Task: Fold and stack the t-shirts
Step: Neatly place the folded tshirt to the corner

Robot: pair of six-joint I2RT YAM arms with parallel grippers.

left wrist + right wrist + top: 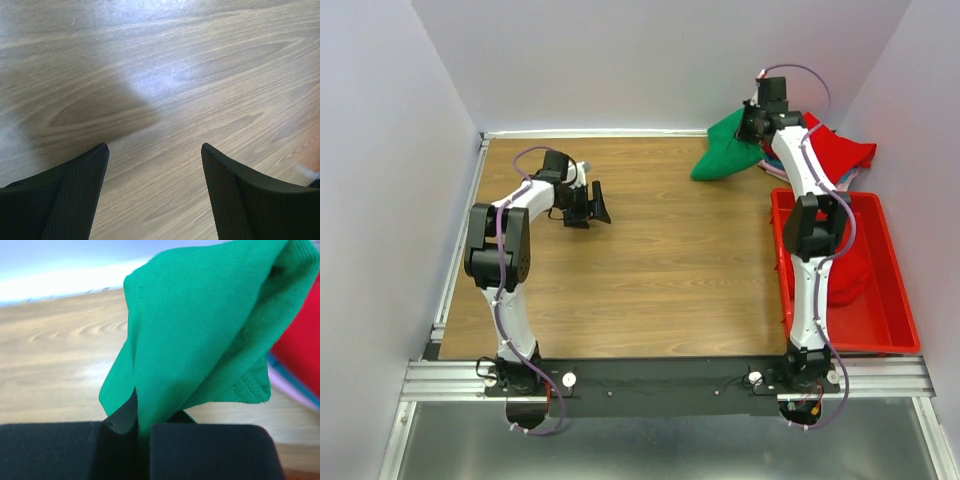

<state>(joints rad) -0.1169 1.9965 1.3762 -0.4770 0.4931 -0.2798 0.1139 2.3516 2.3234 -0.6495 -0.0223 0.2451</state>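
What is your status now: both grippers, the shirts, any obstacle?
Right gripper shut on bright green cotton t-shirt, at far right of table. Left gripper open, empty, over wooden table. No obstacle seen.

Your left arm (510,320) and right arm (806,300) are white links with black joints, purple cables (499,240) trailing along; left gripper (154,146) fingers (75,200), lower frame, are black and mesh-textured.

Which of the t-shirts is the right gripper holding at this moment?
The green t-shirt: the right gripper is shut on a fold of it. The red t-shirt lies to the right of it on the stack, not gripped.
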